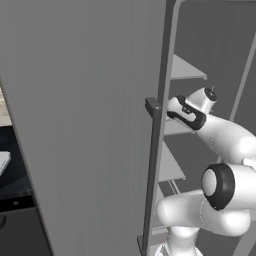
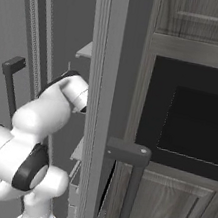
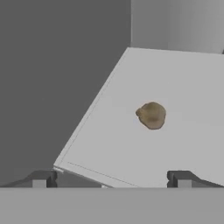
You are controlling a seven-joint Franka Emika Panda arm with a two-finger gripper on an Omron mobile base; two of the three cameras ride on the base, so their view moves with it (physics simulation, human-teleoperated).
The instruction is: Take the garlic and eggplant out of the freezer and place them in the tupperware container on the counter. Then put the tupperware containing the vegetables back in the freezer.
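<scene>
Reaching into the freezer (image 1: 190, 70) now, past the edge of the swung-out door (image 1: 85, 125). Ahead of the claw (image 3: 111, 178) and a touch toward its right finger: the garlic (image 3: 151, 115), alone on a pale shelf (image 3: 175, 78), well short of contact. Roundish bulb, no real long axis, so no need to turn the wrist to suit it. Claw spread to its widest, nothing between the 2 fingertips (image 3: 43, 179), both poised just over the shelf's near edge. Flat, bare surface all around the bulb; freezer wall off to the claw's left, back wall beyond. Plenty of room on either side for the fingers to straddle. Likely call: forward, slightly right, then close.
</scene>
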